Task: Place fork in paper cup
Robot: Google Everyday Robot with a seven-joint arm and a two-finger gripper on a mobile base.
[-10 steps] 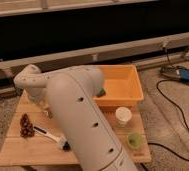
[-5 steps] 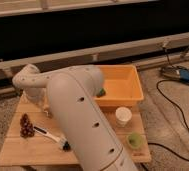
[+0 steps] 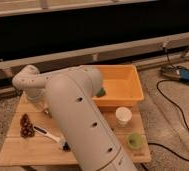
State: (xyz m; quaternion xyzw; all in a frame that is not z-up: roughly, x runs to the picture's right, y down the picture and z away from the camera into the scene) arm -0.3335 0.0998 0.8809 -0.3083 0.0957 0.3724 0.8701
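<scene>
At the table's [image 3: 18, 152] left rear, my gripper [image 3: 46, 109] sits low behind the white arm [image 3: 78, 115], I judge because the fork lies there. I cannot see the fork or tell the gripper's state. The paper cup [image 3: 123, 115] stands upright right of the arm, mouth up to receive it.

I see a wooden table [image 3: 8, 150] with a yellow bin [image 3: 130, 92] toward its 1 o'clock corner. A small green object [image 3: 102, 92] lies at the bin's 9 o'clock side. A brown pine cone [image 3: 25, 126] sits at the table's 9 o'clock, with a white-handled brush [image 3: 49, 134] just at the cone's 4 o'clock. A hollow green cup stands at the table's 4 o'clock. On the floor at 2 o'clock, a black cable [image 3: 174, 107] runs to a blue device [image 3: 182, 75].
</scene>
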